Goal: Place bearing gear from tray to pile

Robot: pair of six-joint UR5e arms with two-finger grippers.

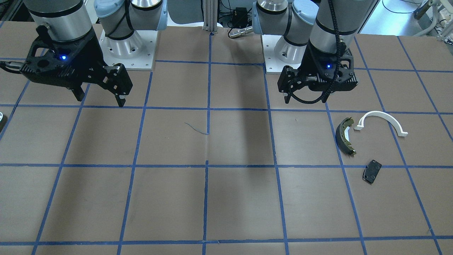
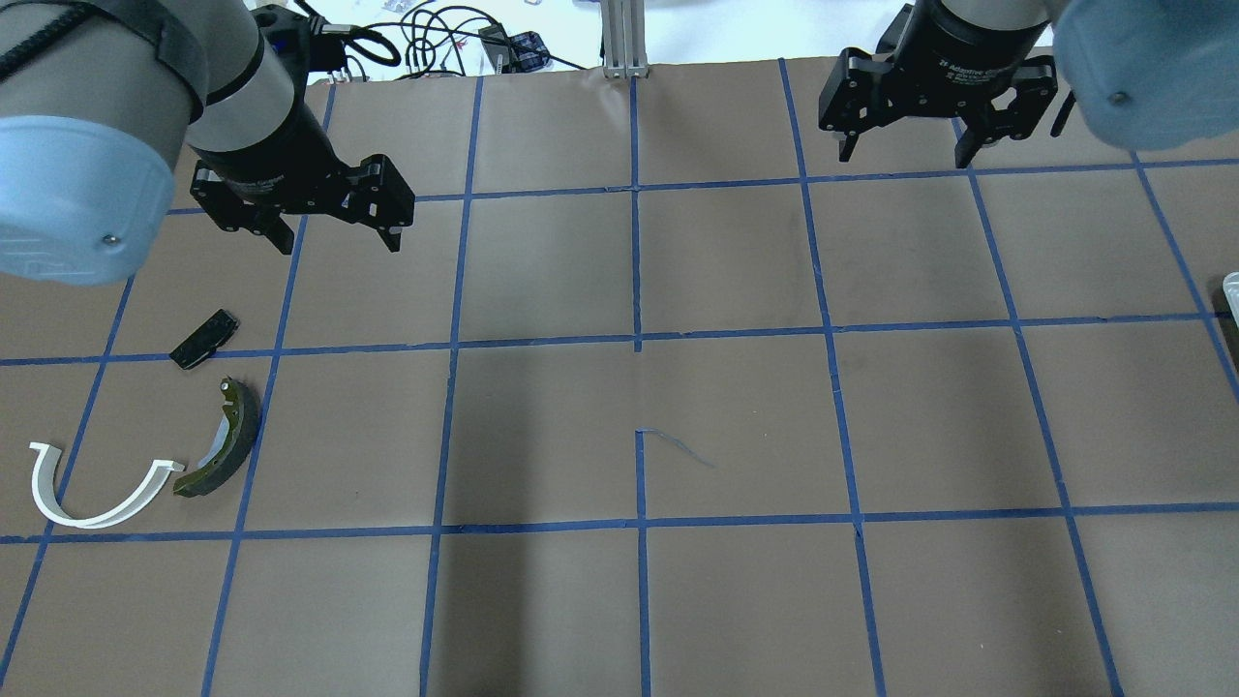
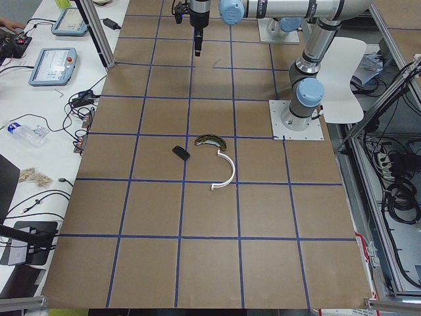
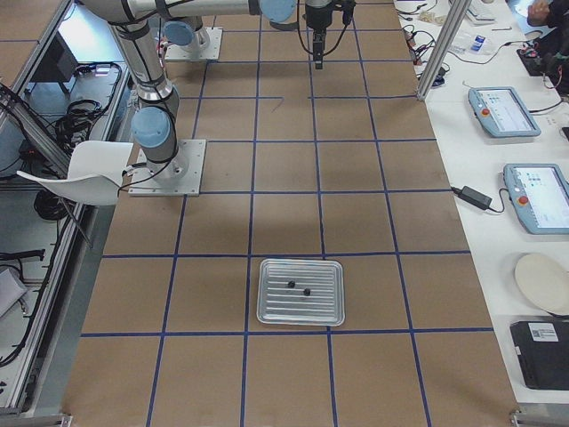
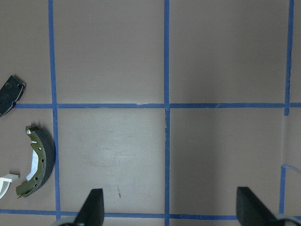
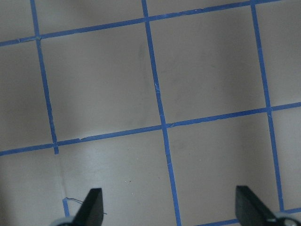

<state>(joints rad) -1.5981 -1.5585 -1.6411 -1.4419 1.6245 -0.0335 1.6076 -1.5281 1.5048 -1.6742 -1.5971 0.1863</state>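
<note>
The pile lies on the table's left side in the overhead view: a dark olive brake shoe [image 2: 221,440], a white arc piece [image 2: 97,494] and a flat black pad [image 2: 204,339]. My left gripper [image 2: 334,232] hangs open and empty above the table, beyond the pad; its wrist view shows the brake shoe [image 5: 40,160] at the left edge. The ribbed metal tray [image 4: 276,311] shows in the exterior right view with two small dark parts [image 4: 292,284] in it; I cannot tell which is the bearing gear. My right gripper [image 2: 905,150] is open and empty, far from the tray.
The brown table is marked with a blue tape grid. Only the tray's edge [image 2: 1231,286] shows at the far right of the overhead view. Cables and an aluminium post [image 2: 624,39] stand beyond the far edge. The arm bases [image 1: 127,46] sit on the robot's side.
</note>
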